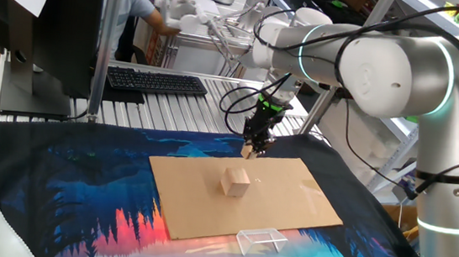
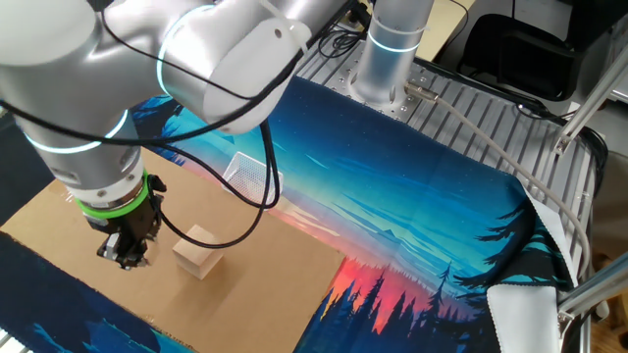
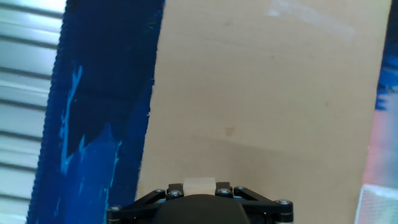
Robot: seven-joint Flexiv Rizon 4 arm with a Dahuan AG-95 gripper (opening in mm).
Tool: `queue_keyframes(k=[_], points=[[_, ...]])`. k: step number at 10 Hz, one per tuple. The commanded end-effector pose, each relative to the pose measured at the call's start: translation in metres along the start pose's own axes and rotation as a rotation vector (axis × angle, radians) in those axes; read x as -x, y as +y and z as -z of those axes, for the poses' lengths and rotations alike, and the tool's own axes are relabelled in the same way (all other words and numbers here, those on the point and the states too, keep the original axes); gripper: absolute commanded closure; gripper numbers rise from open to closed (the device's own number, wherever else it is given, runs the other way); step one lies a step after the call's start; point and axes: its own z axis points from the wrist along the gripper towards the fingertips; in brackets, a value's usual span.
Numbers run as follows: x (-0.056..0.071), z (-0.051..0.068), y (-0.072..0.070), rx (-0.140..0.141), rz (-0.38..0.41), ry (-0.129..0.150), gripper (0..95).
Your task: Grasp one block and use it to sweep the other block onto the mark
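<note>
Claw (image 1: 250, 150) clamped on small block (image 1: 247, 152), larger cube (image 1: 236, 182) near, apart

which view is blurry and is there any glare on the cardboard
Hand view: soft overall, the brown cardboard sheet lacks crisp detail, the clear plastic frame is a smear at the corner. One fixed view: sharp, pale sheen on the sheet's right part. Other fixed view: the near silver robot arm is slightly soft.

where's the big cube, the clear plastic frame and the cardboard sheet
larger cube (image 1: 236, 181), one fixed view, on its front face
clear plastic frame (image 1: 258, 240), one fixed view, on its top edge
cardboard sheet (image 1: 291, 193), one fixed view, on bare surface right of the cube
</note>
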Motion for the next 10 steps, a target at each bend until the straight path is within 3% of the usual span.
queue_keyframes(k=[1, 4, 6, 7, 8, 9, 10], points=[[0.0, 0.0, -0.0003, 0.026, 0.169, 0.038, 95.0], [0.0, 0.0, -0.0003, 0.038, 0.315, 0.048, 95.0], [0.0, 0.0, -0.0003, 0.054, 0.476, 0.041, 95.0], [0.0, 0.0, -0.0003, 0.065, 0.629, 0.026, 95.0], [0.0, 0.0, -0.0003, 0.057, 0.747, -0.002, 95.0], [0.0, 0.0, -0.0003, 0.042, 0.881, -0.049, 95.0], [0.0, 0.0, -0.0003, 0.042, 0.937, -0.063, 95.0]])
